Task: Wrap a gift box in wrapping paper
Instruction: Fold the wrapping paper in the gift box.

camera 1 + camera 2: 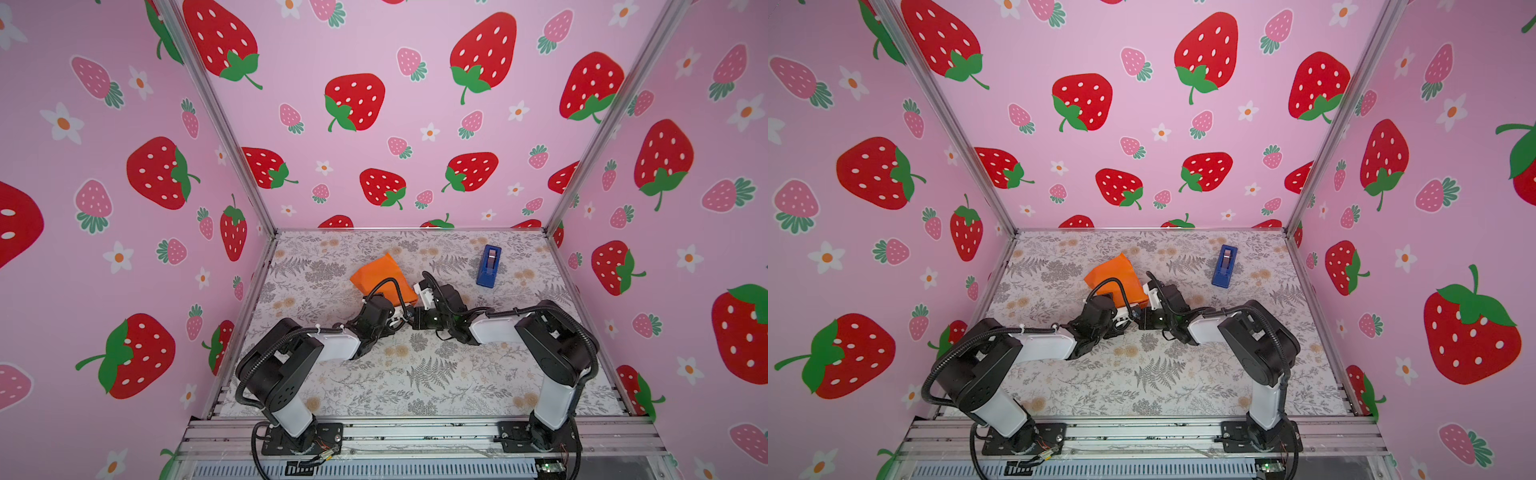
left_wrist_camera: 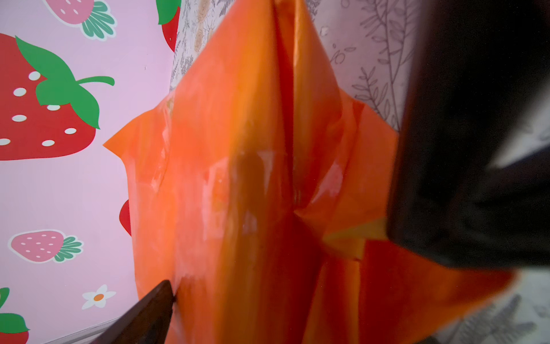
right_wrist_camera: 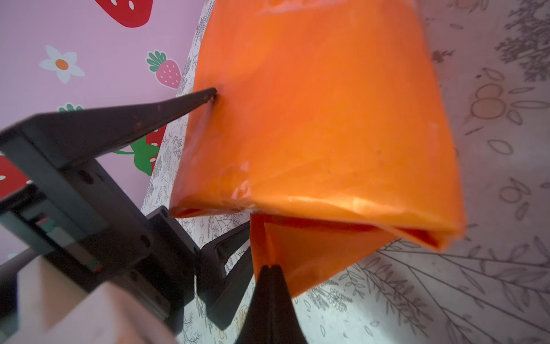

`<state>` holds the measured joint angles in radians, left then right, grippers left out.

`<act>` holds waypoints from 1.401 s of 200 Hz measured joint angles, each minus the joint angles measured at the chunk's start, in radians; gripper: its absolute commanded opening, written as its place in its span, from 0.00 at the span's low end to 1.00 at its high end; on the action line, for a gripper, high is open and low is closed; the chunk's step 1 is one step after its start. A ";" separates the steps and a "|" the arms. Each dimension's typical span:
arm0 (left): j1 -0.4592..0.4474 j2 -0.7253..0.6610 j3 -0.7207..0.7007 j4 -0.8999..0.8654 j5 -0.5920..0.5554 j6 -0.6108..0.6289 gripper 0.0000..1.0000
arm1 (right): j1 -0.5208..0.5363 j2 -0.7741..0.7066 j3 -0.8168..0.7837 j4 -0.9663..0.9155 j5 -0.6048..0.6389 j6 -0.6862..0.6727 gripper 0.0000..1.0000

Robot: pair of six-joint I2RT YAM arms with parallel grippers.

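The gift box is hidden inside the wrapping paper point(image 1: 380, 272), which is folded round it as a glossy orange parcel point(image 1: 1115, 272) on the table's far middle. My left gripper point(image 1: 386, 297) is open wide and straddles the parcel. One of its fingers point(image 3: 208, 96) touches the parcel's side, and the other runs under the parcel's near end. My right gripper point(image 3: 270, 268) is shut, its tips on a triangular paper flap point(image 3: 312, 256) that sticks out of the parcel's open end. I cannot tell whether the flap is pinched. A pale yellow patch of paper point(image 2: 354, 238) shows by the right gripper's dark body.
A blue tape dispenser point(image 1: 489, 266) stands at the back right of the floral table point(image 1: 415, 374). Pink strawberry walls close in the left, back and right. Both arm bases sit on the aluminium rail point(image 1: 415, 432) at the front edge.
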<state>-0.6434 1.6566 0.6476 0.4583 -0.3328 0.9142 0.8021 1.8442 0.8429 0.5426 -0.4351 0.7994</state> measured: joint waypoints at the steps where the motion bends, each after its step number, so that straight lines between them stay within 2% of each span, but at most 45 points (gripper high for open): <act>1: 0.000 0.000 0.000 0.000 0.000 0.000 0.92 | 0.000 0.000 0.000 0.000 0.000 0.000 0.00; 7: 0.000 0.000 0.000 0.002 -0.001 -0.002 0.90 | 0.000 0.000 0.000 0.003 0.000 0.002 0.04; 14: 0.000 0.000 0.000 0.004 -0.002 -0.003 0.89 | -0.001 0.000 0.000 0.005 -0.001 0.005 0.17; 20: 0.000 0.000 0.000 0.006 -0.003 -0.004 0.89 | -0.003 0.000 0.000 0.005 0.002 0.011 0.22; 44: 0.002 -0.001 0.000 0.011 0.000 -0.016 0.88 | -0.021 -0.014 -0.011 -0.011 0.013 0.014 0.35; 69: 0.003 -0.005 0.000 0.008 0.013 -0.024 0.86 | -0.042 -0.092 -0.048 -0.037 0.026 -0.001 0.40; 80: 0.005 -0.008 0.001 0.007 0.019 -0.028 0.86 | -0.054 -0.134 -0.064 -0.051 0.034 -0.013 0.38; 98: 0.008 -0.011 0.001 0.001 0.029 -0.028 0.84 | -0.062 -0.173 -0.075 -0.056 0.038 -0.029 0.25; 128: 0.010 -0.019 0.010 -0.023 0.042 -0.030 0.80 | -0.061 -0.125 -0.076 -0.002 -0.019 -0.013 0.11; 166: 0.018 -0.047 0.012 -0.063 0.078 -0.048 0.75 | -0.046 0.033 -0.076 0.111 -0.108 0.052 0.09; 197: 0.032 -0.063 0.016 -0.085 0.109 -0.066 0.68 | -0.043 0.106 -0.061 0.220 -0.155 0.109 0.08; 216: 0.043 -0.069 0.019 -0.090 0.131 -0.082 0.66 | -0.043 0.129 -0.026 0.261 -0.161 0.126 0.06; 280: 0.080 -0.080 0.032 -0.104 0.196 -0.134 0.49 | -0.059 0.146 0.041 0.319 -0.158 0.154 0.03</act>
<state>-0.5636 1.5768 0.6800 0.3542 -0.1368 0.7803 0.7433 1.9903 0.8837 0.8619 -0.5926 0.9535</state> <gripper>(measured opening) 0.509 0.041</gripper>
